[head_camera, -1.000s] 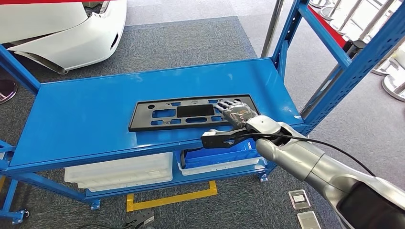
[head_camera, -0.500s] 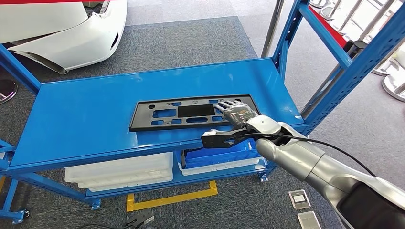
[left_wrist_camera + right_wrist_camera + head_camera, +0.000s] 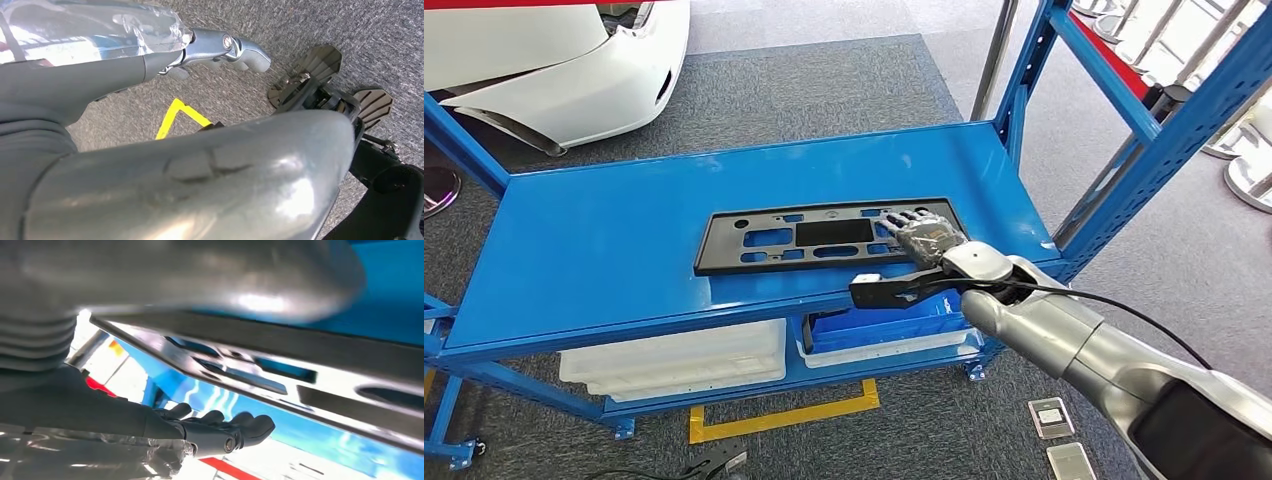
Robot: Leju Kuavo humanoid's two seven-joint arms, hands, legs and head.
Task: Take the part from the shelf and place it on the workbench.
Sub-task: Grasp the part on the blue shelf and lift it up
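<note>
Head view puts the black part (image 3: 824,237), a long flat plate with cut-outs, lying flat on the blue shelf (image 3: 624,240), a little toward four o'clock of the shelf's middle. The right hand (image 3: 922,236) comes in from five o'clock and rests over the plate's three o'clock end, fingers stretched out flat across it. From where I stand, I cannot tell whether anything has closed under the edge; the right wrist view shows dark fingers (image 3: 220,427) held together and extended beside the plate (image 3: 280,375), which suggests a grip is not yet made. The left hand (image 3: 225,47) hangs down by the grey carpet, and its fingers look open, though I cannot tell for sure. To my eye the task is barely begun: the reach is made, but the part is not lifted, and the carry to the workbench is all left.
</note>
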